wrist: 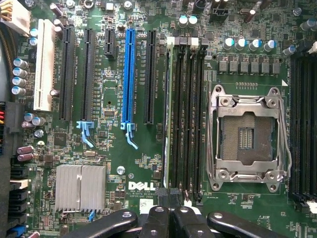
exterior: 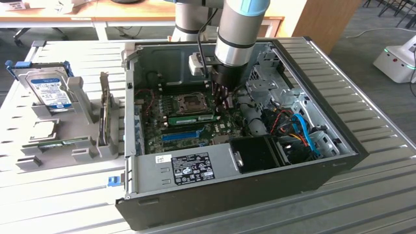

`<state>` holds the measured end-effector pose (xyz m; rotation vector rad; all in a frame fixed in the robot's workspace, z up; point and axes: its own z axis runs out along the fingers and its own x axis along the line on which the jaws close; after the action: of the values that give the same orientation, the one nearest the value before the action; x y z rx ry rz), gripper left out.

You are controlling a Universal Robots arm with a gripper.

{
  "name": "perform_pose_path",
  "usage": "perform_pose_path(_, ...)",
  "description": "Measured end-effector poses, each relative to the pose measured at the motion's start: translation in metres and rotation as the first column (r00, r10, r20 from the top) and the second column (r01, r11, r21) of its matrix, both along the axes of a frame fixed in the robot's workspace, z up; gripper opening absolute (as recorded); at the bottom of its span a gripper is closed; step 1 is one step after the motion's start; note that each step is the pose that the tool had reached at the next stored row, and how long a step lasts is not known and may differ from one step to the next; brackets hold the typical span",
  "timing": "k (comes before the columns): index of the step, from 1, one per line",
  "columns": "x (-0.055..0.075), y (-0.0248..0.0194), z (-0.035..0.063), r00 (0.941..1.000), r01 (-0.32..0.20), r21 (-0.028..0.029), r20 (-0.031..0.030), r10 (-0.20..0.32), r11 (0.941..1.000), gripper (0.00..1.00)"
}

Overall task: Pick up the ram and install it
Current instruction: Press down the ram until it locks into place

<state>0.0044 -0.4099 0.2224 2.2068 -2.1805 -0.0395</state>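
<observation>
- Beside the CPU socket [wrist: 246, 134], a square metal frame with four corner screws, run four long black memory slots [wrist: 185, 116]; the ram [wrist: 169, 119] stands on edge in the slot farthest from the socket, seen as a thin green strip.
- From the exterior view the ram [exterior: 193, 118] is a slim green stick with dark chips, lying just beside the socket on the side nearer the blue slot [exterior: 181, 135].
- Gripper [wrist: 170, 218]: black, rounded fingers pressed together, nothing between them, their tips right over the end of the ram's slot farthest from the white latches.
- Beyond the ram from the socket lie one bright blue slot [wrist: 130, 74], four black expansion slots and one white slot [wrist: 44, 64].
- A ribbed silver heatsink [wrist: 80, 187] sits farther from the socket, past the blue slot's latch end.
- More black slots [wrist: 302, 124] flank the socket's other side.
- The arm [exterior: 237, 39], grey with a blue joint ring, drops into the open case [exterior: 338, 146]; steel walls, a black fan duct and blue cables hem the board, leaving room mostly straight up.
- Outside the case, a grey rack [exterior: 52, 126] holds a hard drive [exterior: 50, 92].
</observation>
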Motion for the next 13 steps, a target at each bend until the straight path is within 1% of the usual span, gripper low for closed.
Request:
perform_pose_path(10,0.0,0.0,-0.0007,1.0,0.0,0.0,0.0,0.0,1.0,0.1)
perform_pose_path(13,-0.0001,0.0002,0.0015,1.0,0.0,0.0016,-0.0009,0.0,1.0,0.1)
